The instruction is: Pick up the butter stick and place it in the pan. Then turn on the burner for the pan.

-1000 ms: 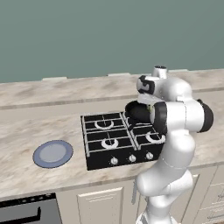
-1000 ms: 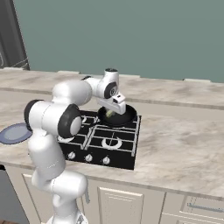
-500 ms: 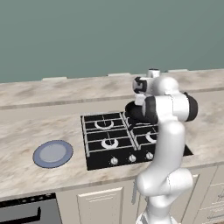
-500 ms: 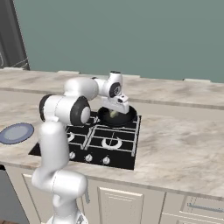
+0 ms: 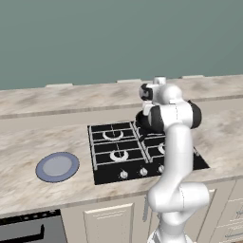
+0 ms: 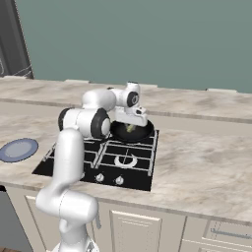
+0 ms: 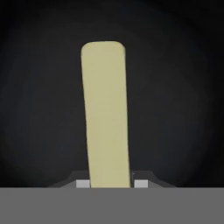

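The butter stick [image 7: 106,113] is a smooth, pale yellow bar with rounded corners, clamped at its near end between the 2 tips of the claw [image 7: 110,183] and pointing straight away from it. Directly beneath claw and stick lies the round, matte black pan [image 6: 132,131], on a rear burner of the black stove [image 5: 114,152]. Well off to the claw's side, a flat blue-grey plate [image 5: 57,166] rests on the marbled beige table [image 5: 42,137].
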Controlling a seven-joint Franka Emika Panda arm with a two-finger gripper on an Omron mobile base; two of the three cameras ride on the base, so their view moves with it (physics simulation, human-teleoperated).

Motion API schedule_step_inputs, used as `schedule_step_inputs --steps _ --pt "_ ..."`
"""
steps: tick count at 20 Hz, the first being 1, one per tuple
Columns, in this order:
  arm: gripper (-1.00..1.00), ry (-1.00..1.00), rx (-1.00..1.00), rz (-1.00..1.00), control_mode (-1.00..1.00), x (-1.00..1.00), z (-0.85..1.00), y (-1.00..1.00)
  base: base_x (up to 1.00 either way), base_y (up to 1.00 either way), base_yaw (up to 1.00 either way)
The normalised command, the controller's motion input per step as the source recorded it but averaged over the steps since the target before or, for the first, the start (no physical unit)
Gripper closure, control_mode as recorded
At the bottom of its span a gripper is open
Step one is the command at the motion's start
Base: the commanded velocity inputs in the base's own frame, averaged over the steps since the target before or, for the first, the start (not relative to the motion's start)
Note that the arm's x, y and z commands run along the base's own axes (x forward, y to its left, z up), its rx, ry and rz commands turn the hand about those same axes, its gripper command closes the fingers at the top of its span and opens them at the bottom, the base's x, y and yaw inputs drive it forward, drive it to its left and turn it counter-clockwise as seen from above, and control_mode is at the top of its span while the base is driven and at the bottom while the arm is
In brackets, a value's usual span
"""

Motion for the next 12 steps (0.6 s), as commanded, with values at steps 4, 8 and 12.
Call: schedule_step_inputs --steps 4,8,12 --pt "1.00 0.07 0.00 0.09 -1.00 0.37 -0.23 0.00 0.00 0.00 0.00" --pt "-1.00 0.01 0.00 0.09 -1.00 0.02 -0.27 0.00 0.00 0.00 0.00" --pt "-1.00 -0.02 0.00 0.08 -1.00 -0.14 -0.12 0.06 0.00 0.00 0.00"
